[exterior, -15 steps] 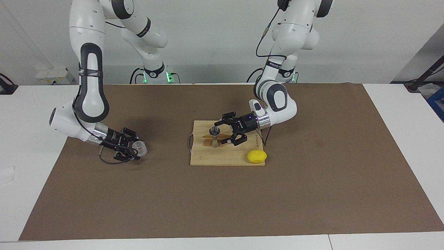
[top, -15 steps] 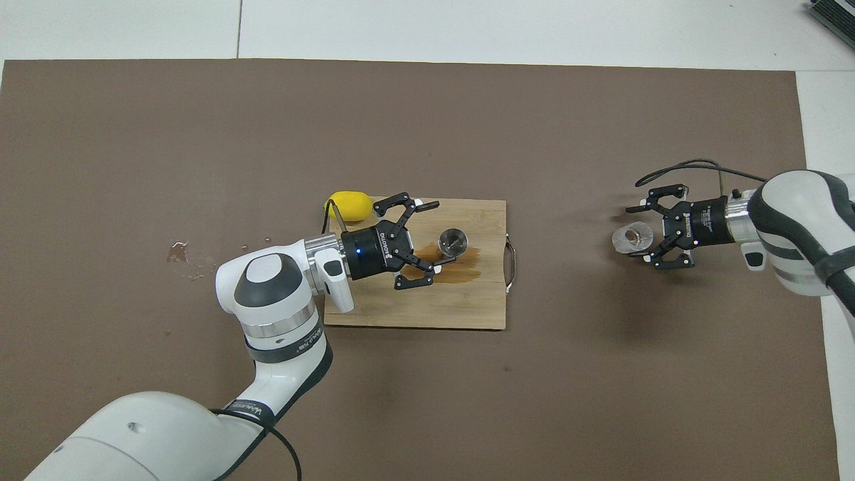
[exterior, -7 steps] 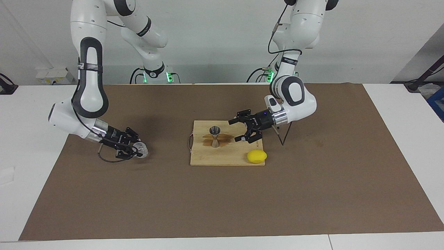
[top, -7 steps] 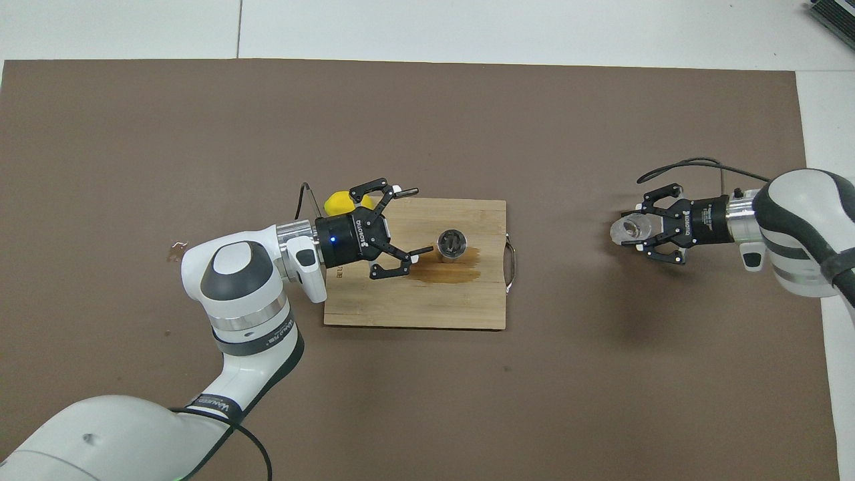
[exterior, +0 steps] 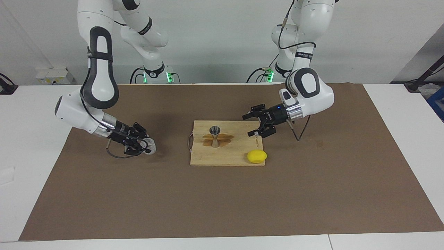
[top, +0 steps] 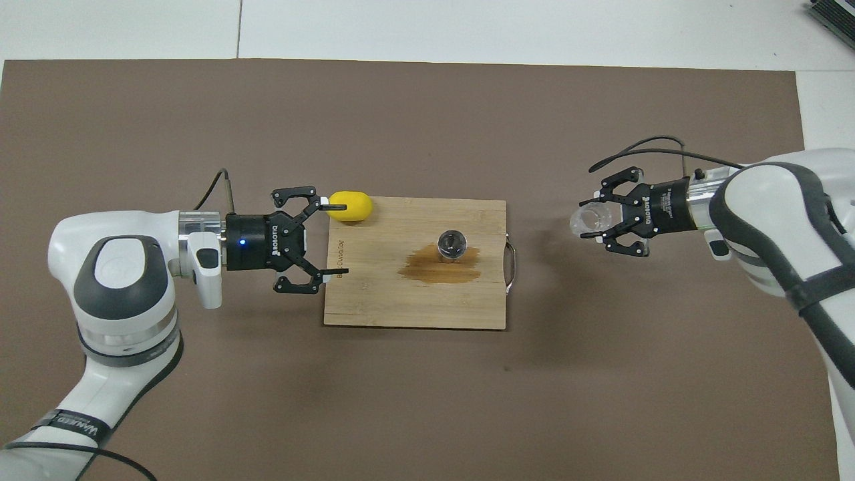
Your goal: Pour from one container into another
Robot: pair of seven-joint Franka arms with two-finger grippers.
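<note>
Right gripper (exterior: 145, 147) clamping clear cup (exterior: 150, 146), frame left; left gripper (exterior: 258, 125) gaping, empty. Risk: cup slipping, jigger (exterior: 215, 136) toppling.

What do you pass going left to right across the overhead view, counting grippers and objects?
Left gripper → lemon → board → stain → jigger → cup → right gripper, shut on the cup.

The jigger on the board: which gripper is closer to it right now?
Left. The left gripper, open, hangs over the cutting board's edge at the left arm's end, beside the lemon. The right gripper is off the board over the mat, shut on the clear cup.
</note>
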